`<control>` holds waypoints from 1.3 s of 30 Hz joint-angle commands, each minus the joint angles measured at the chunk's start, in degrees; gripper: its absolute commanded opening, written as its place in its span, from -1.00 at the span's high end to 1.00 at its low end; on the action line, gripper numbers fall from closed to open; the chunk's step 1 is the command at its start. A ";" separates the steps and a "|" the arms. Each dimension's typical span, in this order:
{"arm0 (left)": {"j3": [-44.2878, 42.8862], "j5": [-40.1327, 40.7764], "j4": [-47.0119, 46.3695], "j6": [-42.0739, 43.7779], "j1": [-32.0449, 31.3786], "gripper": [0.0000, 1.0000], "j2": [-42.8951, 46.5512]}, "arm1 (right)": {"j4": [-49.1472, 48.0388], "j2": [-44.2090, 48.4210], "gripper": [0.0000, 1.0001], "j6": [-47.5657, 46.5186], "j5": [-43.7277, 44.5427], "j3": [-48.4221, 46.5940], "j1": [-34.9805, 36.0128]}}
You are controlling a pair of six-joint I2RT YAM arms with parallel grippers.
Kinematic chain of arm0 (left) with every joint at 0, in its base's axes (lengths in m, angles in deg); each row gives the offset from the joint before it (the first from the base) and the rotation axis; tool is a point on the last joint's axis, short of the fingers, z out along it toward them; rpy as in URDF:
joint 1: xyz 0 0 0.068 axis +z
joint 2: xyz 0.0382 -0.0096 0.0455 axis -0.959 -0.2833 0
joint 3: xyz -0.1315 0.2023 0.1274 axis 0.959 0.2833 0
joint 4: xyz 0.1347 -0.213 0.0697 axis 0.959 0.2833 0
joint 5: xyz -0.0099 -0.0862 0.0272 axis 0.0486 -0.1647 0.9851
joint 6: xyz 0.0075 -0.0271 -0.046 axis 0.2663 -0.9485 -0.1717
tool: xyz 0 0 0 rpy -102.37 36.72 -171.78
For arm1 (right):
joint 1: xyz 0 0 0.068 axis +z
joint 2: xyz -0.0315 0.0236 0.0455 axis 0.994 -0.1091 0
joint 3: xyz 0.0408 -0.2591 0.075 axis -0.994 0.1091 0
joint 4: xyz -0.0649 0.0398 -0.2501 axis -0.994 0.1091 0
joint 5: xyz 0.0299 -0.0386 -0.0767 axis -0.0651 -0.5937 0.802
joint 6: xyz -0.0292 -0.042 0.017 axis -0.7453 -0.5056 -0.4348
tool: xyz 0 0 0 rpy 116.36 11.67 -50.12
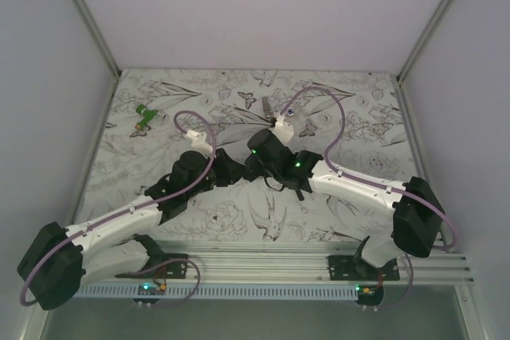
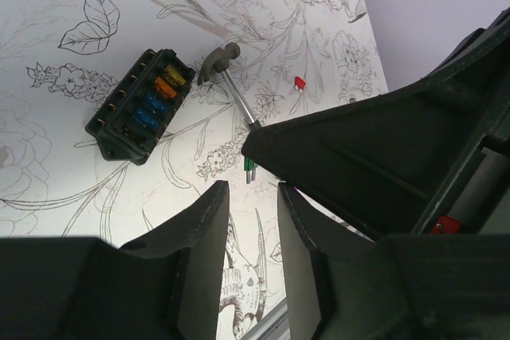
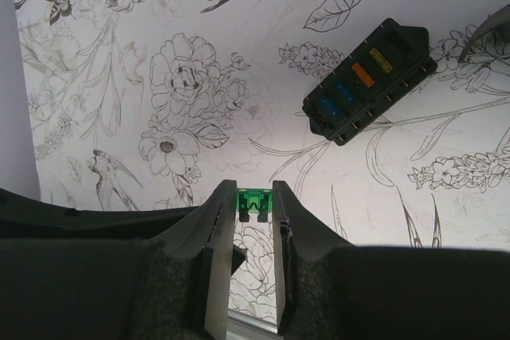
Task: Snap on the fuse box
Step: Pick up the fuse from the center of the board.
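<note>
The fuse box [image 2: 142,107] is a small black rectangular box lying flat on the flower-print table, with orange, yellow and blue fuses showing in its slots. It also shows in the right wrist view [image 3: 369,80]. In the top view it is hidden under the arms. My right gripper [image 3: 253,197] is shut on a small green blade fuse [image 3: 253,203], held above the table, near and left of the box. That fuse shows in the left wrist view [image 2: 249,167] too. My left gripper [image 2: 249,197] is open and empty, near side of the box.
A small hammer [image 2: 227,65] with a grey head lies just right of the box. A red fuse [image 2: 300,83] lies beyond it. A green tool [image 1: 143,115] lies at the far left. Both grippers meet closely at mid-table [image 1: 255,161].
</note>
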 commanded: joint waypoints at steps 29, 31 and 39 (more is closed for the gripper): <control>-2.84 2.89 -3.86 -3.42 -1.19 0.80 -4.20 | -6.91 4.05 0.51 4.81 -4.58 5.74 -0.61; -2.88 2.89 -3.76 -3.74 -1.15 0.91 -4.38 | -7.25 3.99 0.52 4.86 -4.80 5.92 -0.61; -2.28 3.08 -3.71 -2.67 -1.23 1.00 -3.93 | -8.71 5.37 0.39 4.52 -4.81 7.17 -0.76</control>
